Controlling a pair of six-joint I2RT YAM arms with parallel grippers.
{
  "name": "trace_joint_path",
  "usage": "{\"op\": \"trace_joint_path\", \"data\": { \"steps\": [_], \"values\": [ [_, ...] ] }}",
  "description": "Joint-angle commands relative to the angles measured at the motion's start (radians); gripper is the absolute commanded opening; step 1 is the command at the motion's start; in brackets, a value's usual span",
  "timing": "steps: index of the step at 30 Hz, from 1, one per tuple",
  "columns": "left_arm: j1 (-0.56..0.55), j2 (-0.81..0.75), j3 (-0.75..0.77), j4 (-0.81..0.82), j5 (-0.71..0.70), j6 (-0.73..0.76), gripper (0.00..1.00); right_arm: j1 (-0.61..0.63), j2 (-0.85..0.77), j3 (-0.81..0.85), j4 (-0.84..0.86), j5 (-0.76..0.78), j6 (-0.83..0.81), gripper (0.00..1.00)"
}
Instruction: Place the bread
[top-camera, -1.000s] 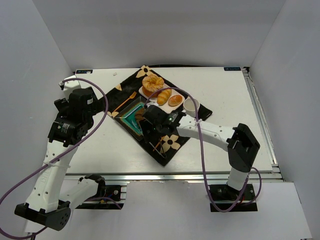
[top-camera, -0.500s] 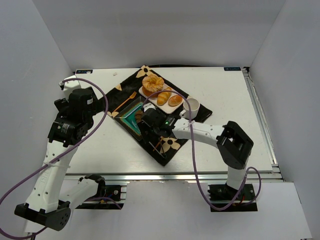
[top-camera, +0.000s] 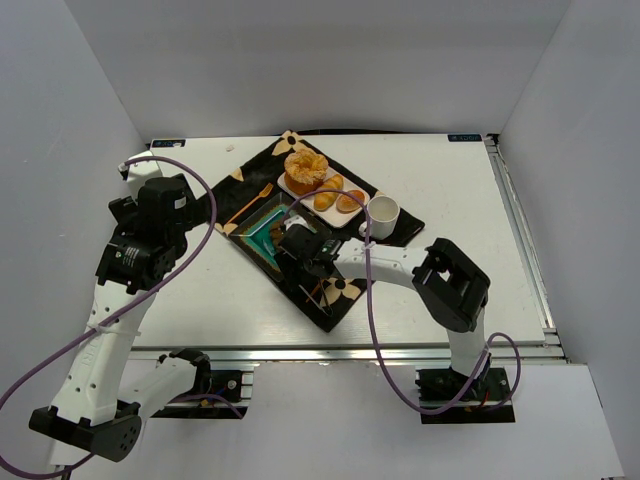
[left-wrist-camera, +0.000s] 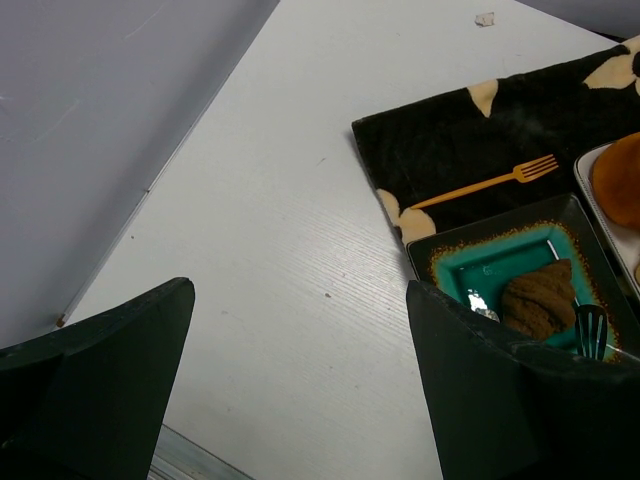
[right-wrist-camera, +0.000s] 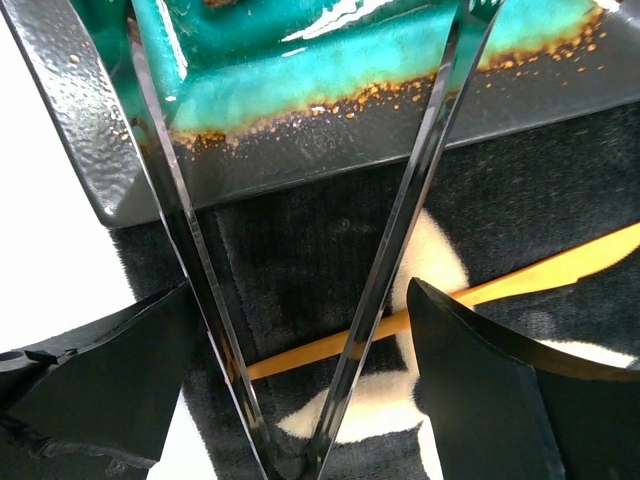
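The bread (left-wrist-camera: 537, 297), a dark brown ridged croissant, lies in the teal dish (left-wrist-camera: 470, 262) on the black mat. From above, only a sliver of the bread (top-camera: 277, 231) shows beside my right gripper (top-camera: 300, 250). Metal tongs (right-wrist-camera: 400, 250) sit in my right gripper (right-wrist-camera: 300, 290), their two arms spread in a V against both fingers. The tong tips reach over the dish rim (right-wrist-camera: 350, 130), and one tip (left-wrist-camera: 590, 330) rests beside the bread without pinching it. My left gripper (left-wrist-camera: 298, 290) hangs open over bare table left of the mat, holding nothing.
An orange fork (top-camera: 250, 203) lies on the mat (top-camera: 400, 225) left of the dish, and an orange knife (right-wrist-camera: 540, 275) lies under the tongs. A white plate (top-camera: 292, 186) carries a golden ring bread (top-camera: 305, 167) and small rolls (top-camera: 338, 198). A white cup (top-camera: 383, 210) stands right.
My right arm has folded in, its elbow swinging left and nearer, and the gripper with the tongs has come down toward the dish. The left arm has not moved.
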Motion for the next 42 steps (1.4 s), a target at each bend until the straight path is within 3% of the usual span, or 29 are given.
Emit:
{"op": "trace_joint_path", "data": {
  "steps": [1, 6, 16, 42],
  "values": [
    [-0.006, -0.015, -0.010, 0.004, -0.015, 0.009, 0.98, 0.003, 0.018, 0.038, 0.010, -0.005, 0.014, 0.89],
    [-0.006, -0.016, -0.013, 0.003, -0.025, 0.009, 0.98, 0.003, 0.026, 0.039, 0.004, -0.010, 0.026, 0.88],
    [-0.006, -0.021, -0.014, 0.001, -0.032, 0.010, 0.98, 0.003, 0.012, 0.048, -0.024, -0.010, 0.026, 0.70],
    [-0.006, -0.018, -0.022, 0.006, -0.032, 0.010, 0.98, 0.046, -0.229, 0.058, -0.143, 0.033, 0.086, 0.72]
  ]
}}
